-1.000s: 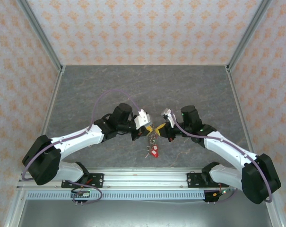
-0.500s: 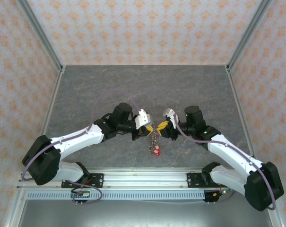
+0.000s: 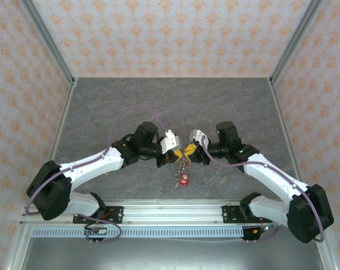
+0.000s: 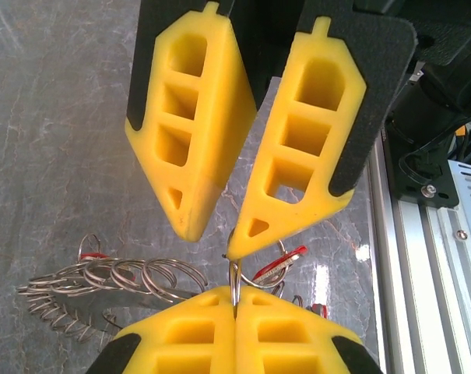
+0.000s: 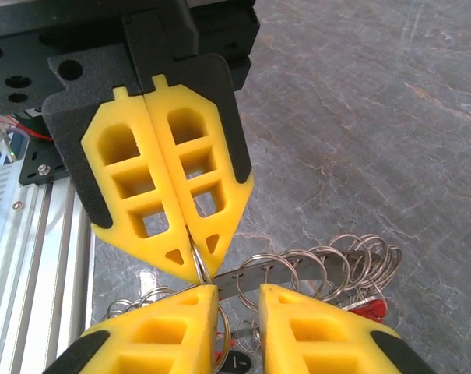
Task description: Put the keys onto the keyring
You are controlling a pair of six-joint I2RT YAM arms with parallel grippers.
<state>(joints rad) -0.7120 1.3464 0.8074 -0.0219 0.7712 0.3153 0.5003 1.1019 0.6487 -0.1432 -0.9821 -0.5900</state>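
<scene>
Over the grey table little is altered in the large. The two arms are still met tip to tip near its middle, though the right arm is seen to have been drawn off a little and brought back in.

The left gripper is kept clenched throughout, and a thin wire loop is nipped in its tips. The change lies with the right gripper. A second ago it was closed; now its fingers are parted by a narrow gap in which nothing is clamped, and one tip is set just beside the pinched loop.

The keyring, a flat grey metal piece fringed with small wire loops, is thus carried by the left gripper alone. It is hung between the two grippers, seemingly clear of the table. The keys, mostly red-headed, are dangled beneath it much where they were.

It is judged that one hold has been let go so that a fresh one can be taken. Whether any key has been threaded on cannot be told.
</scene>
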